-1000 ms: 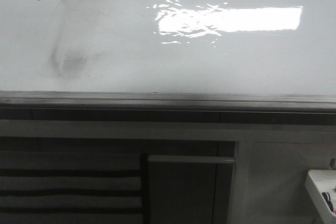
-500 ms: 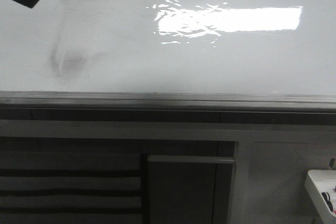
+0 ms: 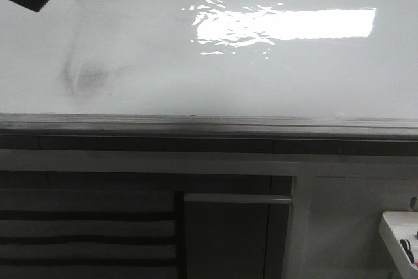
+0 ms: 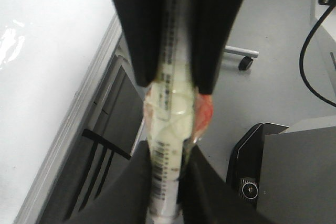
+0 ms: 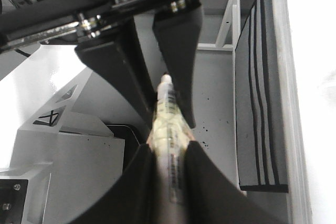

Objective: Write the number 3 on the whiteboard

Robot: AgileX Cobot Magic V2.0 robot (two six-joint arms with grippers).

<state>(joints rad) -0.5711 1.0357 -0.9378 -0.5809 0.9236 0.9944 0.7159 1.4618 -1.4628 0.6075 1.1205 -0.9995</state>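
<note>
L gripper (image 4: 167, 166): fingers pinched on marker (image 4: 169, 129), taped barrel.
R gripper (image 5: 168, 156): clamped on same marker (image 5: 167, 114).
Whiteboard (image 3: 261, 76): glossy, grey smudge (image 3: 88, 76) at left, glare (image 3: 287, 24) upper centre.
No. 3: can't make out any stroke.

Whiteboard (image 3: 261, 76) showing glossy, smooth white, mirroring a bright light patch; a dull grey smudge (image 3: 85, 76) sitting matt on it. Edge frame (image 3: 209, 123) looking like brushed grey metal. Left gripper (image 4: 167, 129) fingers (image 4: 137, 35) appearing matt black plastic, pinching a marker (image 4: 168, 119) wrapped in shiny, wrinkled clear tape.
</note>
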